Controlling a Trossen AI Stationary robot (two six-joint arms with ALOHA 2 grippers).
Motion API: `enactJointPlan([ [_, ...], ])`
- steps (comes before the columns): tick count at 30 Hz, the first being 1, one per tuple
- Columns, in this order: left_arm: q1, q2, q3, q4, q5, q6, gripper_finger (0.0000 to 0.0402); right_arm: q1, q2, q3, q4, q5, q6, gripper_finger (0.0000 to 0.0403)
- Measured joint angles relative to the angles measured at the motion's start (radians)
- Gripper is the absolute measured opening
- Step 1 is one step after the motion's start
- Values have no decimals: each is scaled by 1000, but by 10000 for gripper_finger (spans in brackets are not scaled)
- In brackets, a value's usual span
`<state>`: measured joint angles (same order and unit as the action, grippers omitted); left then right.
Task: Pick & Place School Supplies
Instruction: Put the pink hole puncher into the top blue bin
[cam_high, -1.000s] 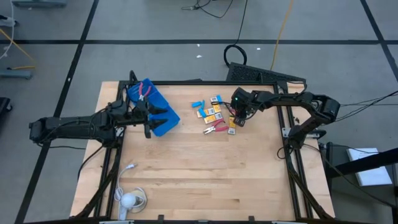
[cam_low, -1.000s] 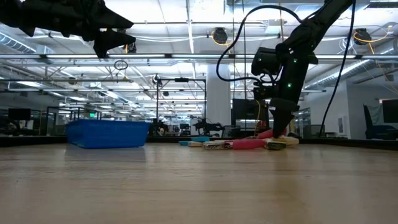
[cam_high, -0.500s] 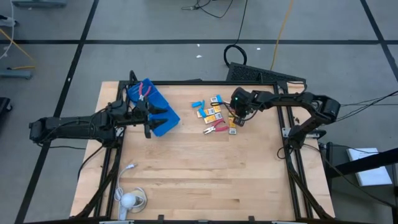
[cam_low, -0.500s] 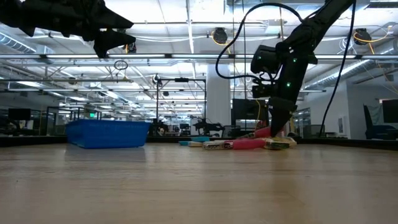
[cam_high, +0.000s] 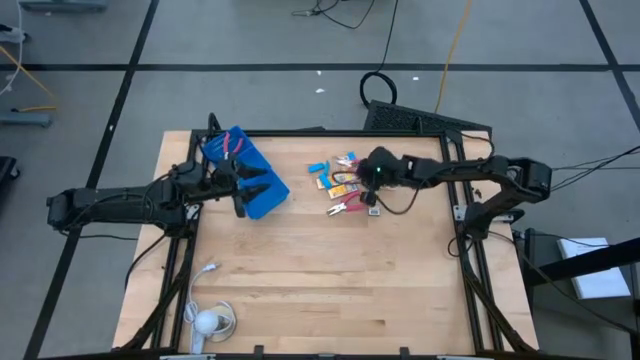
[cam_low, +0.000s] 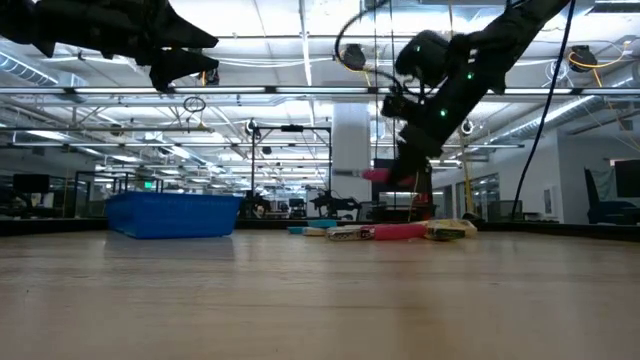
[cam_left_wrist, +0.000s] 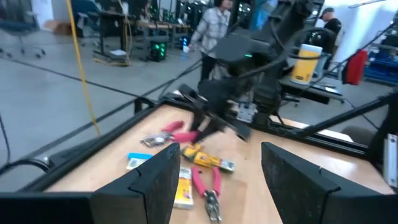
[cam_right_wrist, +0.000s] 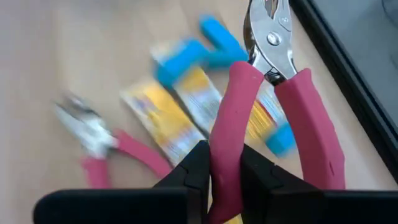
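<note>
Right gripper (cam_right_wrist: 225, 177) is clamped on one handle of the red-handled pliers (cam_right_wrist: 273, 106), lifted above the pile (grip looks off-center, so carry slow). Blue tray (cam_high: 245, 175) sits farther left, under the open left gripper (cam_high: 262, 183).

Pink-handled pliers (cam_left_wrist: 208, 186) beside yellow packets (cam_left_wrist: 182, 186).

Two dark arms (cam_high: 130, 200), black fingers (cam_right_wrist: 196, 168)
</note>
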<state>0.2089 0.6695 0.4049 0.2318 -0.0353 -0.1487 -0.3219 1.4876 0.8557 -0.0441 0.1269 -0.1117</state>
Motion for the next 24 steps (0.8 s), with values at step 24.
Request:
enactJointPlan([
  [24,-3,264,0,424,37,-68,230,274,1,-149,703,-66,13,38],
])
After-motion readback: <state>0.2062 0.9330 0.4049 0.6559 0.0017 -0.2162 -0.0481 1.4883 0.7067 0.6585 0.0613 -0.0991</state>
